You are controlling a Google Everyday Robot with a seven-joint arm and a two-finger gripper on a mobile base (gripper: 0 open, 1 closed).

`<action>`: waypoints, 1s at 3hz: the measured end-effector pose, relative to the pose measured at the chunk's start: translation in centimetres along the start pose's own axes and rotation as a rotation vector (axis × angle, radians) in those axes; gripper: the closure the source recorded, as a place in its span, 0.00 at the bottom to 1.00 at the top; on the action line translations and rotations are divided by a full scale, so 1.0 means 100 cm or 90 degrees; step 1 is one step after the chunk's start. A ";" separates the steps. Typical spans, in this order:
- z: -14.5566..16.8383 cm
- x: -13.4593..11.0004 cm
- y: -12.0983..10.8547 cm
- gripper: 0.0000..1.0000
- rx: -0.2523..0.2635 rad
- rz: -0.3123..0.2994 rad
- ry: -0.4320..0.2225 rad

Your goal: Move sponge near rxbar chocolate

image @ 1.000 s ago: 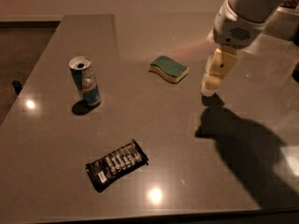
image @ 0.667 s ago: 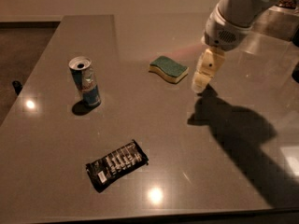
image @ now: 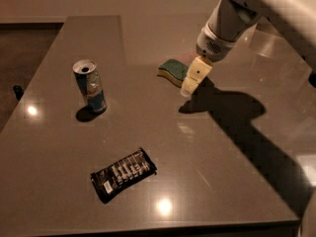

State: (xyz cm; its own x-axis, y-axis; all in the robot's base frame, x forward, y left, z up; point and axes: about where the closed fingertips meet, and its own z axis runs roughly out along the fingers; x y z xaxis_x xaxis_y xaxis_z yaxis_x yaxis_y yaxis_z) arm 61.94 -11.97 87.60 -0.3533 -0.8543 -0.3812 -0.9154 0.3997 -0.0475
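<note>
Sponge [image: 172, 70] lies flat toward the far edge of the table [image: 237, 181], a little right of the middle, green side up. My gripper [image: 187, 88] hangs just beside its right end, tilted down and to the left. I cannot tell whether it touches the sponge, nor whether it is open or closed. The chocolate bar [image: 123, 175] lies well apart, near the front edge, left of centre. A drink can [image: 90, 85] stands upright toward the left edge.

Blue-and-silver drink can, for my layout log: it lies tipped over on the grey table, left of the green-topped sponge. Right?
Not quite: the camera view shows the blue-and-silver drink can standing upright on the grey table, left of the green-topped sponge. The pincer hovers at the sponge's right edge.
</note>
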 end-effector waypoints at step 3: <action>0.044 -0.026 -0.018 0.45 -0.024 0.056 -0.014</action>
State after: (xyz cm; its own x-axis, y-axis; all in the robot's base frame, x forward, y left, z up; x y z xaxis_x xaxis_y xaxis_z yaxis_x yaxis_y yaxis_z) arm 65.36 -9.05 84.60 -0.4278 -0.8089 -0.4033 -0.8880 0.4593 0.0207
